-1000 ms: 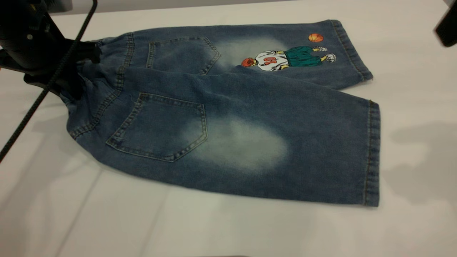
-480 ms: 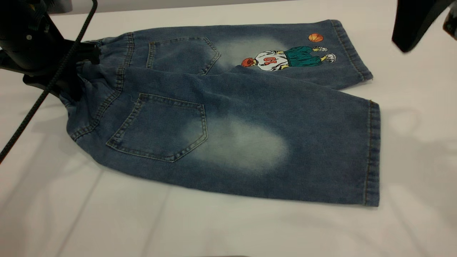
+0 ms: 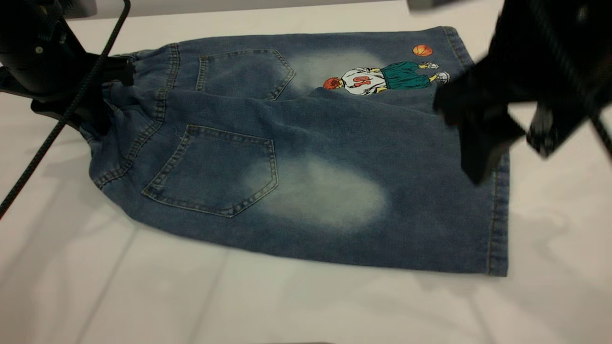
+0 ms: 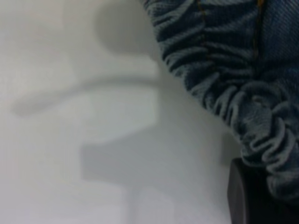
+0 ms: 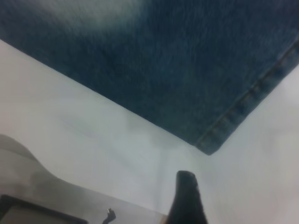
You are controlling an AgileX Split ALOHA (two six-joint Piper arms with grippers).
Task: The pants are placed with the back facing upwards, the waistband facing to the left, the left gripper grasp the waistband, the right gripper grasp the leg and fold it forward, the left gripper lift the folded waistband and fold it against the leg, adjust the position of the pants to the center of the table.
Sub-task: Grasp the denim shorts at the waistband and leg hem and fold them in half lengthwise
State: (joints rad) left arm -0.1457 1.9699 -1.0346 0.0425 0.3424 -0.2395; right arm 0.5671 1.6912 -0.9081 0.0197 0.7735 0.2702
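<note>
The blue denim pants (image 3: pixel 306 143) lie flat, back up, with the gathered waistband (image 3: pixel 143 110) to the left. My all-black left gripper (image 3: pixel 107 93) sits at the waistband's end, shut on the bunched elastic (image 4: pixel 243 107); one black finger (image 4: pixel 247 200) shows under the fabric. The plain leg (image 3: pixel 334 191) with its pale oval patch lies nearest, partly over the cartoon leg (image 3: pixel 382 79). My right gripper (image 3: pixel 514 148) hovers, blurred, above the plain leg's hem (image 3: pixel 497 215), open with nothing in it. In the right wrist view one finger (image 5: pixel 187 200) hangs over the table near the hem corner (image 5: pixel 210 144).
The white table (image 3: pixel 287 306) stretches wide in front of the pants and to both sides. The left arm's braided cable (image 3: pixel 57 124) runs diagonally across the left side. A darker table edge (image 5: pixel 56 196) appears in the right wrist view.
The right arm has swung in from the upper right corner and down to above the plain leg's hem. The left gripper and the pants have stayed put.
</note>
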